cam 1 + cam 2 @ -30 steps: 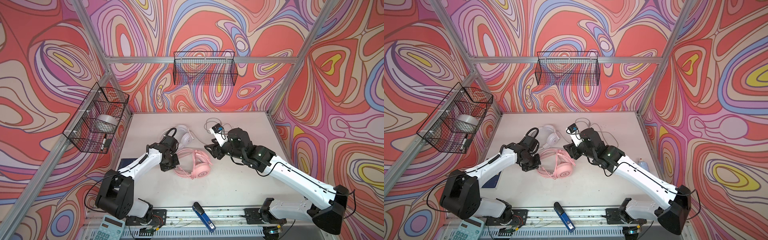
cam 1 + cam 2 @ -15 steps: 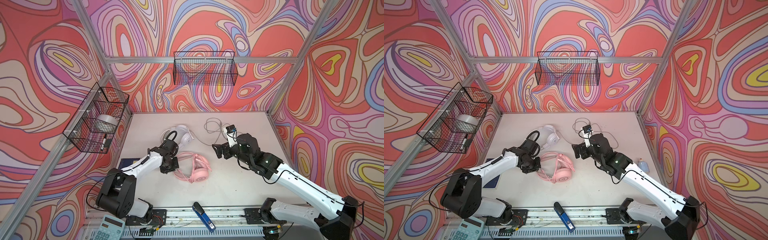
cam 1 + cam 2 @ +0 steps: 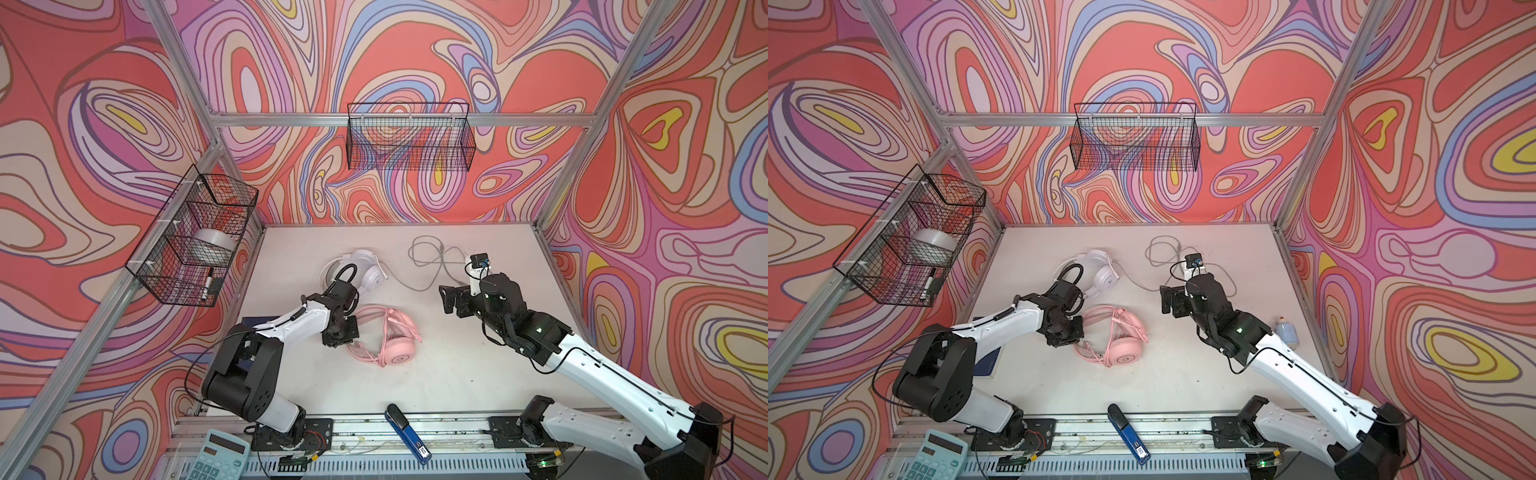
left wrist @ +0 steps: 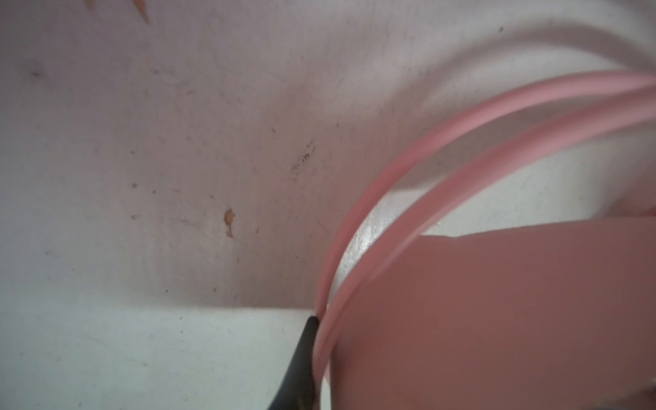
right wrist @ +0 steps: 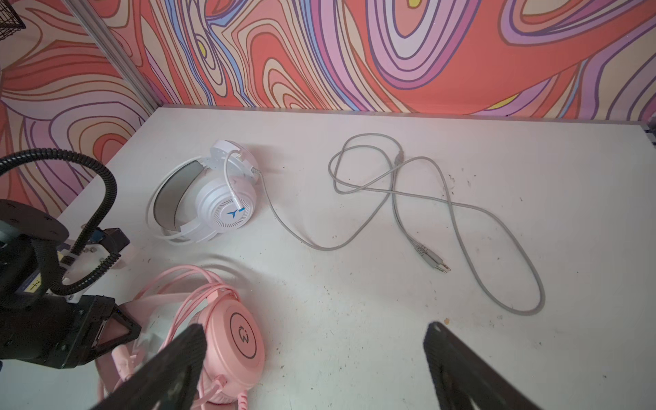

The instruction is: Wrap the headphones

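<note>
The pink headphones (image 3: 392, 345) lie mid-table with their pink cable looped round the headband. My left gripper (image 3: 341, 332) is at the headband's left end, shut on it. In the left wrist view one black finger (image 4: 301, 355) presses against the thin pink headband wires (image 4: 408, 159); the other finger is hidden behind the wide pink band. The white headphones (image 3: 363, 270) lie behind, with their grey cable (image 3: 432, 257) sprawled loose to the right. My right gripper (image 3: 451, 299) hangs open and empty, right of the pink headphones (image 5: 230, 337).
Wire baskets hang on the back wall (image 3: 409, 141) and the left wall (image 3: 195, 237), the latter holding a tape roll. A blue stapler (image 3: 407, 432) and a calculator (image 3: 220, 457) sit at the front rail. A small bottle (image 3: 1286, 332) stands at the right edge.
My right gripper opened wide and drew back to the right, away from the pink headphones. The pink headphones settled a little toward the front. The left gripper stayed at the headband.
</note>
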Available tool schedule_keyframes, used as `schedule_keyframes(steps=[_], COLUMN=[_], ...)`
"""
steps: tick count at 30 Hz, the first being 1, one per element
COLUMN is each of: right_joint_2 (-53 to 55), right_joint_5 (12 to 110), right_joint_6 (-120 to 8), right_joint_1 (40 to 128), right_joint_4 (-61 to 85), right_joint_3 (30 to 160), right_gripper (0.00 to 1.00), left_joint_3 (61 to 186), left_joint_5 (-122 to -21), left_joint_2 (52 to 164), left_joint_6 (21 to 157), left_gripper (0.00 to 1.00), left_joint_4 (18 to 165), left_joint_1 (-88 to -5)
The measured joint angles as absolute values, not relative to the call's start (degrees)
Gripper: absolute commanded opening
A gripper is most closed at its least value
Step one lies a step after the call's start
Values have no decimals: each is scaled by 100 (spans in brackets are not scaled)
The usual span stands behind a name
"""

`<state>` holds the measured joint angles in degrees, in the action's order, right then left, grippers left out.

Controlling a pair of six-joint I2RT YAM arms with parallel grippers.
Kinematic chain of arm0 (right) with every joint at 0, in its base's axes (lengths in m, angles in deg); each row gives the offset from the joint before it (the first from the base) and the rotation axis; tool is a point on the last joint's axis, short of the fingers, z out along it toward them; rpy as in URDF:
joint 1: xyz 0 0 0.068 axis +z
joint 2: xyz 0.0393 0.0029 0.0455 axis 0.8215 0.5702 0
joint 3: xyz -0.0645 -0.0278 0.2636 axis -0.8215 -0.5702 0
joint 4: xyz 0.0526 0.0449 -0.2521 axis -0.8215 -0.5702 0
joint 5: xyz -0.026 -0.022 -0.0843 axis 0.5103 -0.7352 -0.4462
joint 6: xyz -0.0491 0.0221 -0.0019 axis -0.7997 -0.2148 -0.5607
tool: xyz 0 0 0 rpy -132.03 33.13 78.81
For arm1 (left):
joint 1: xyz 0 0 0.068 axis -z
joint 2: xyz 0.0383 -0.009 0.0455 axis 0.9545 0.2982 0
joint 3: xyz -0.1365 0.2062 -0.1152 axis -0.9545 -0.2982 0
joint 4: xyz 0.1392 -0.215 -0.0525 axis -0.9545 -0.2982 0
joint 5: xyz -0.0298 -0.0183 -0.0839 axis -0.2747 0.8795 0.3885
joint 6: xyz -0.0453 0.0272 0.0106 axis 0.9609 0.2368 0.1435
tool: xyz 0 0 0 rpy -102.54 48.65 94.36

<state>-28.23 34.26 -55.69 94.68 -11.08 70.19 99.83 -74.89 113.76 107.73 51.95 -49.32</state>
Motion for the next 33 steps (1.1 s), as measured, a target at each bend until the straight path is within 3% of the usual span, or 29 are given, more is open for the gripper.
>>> schedule_keyframes(steps=[14, 19, 33], right_joint_2=[-2517, -2512, -2488], right_joint_5=[3454, 3474, 3574], right_joint_6=[-5560, -5560, -5577], right_joint_1=[9468, 9465, 9465], right_joint_4=[-1357, -1370, -1375], right_joint_3=[7023, 7023, 7091], right_gripper=[98, 99, 98], left_joint_3=[9986, 10014, 10084], left_joint_5=[-7688, -7701, -7541], left_joint_2=[11533, 11570, 11599], left_joint_6=[10690, 10651, 10727], left_gripper=[20, 44, 64], left_joint_4=[5176, 5145, 5132], left_joint_1=[-4901, -4901, -4899])
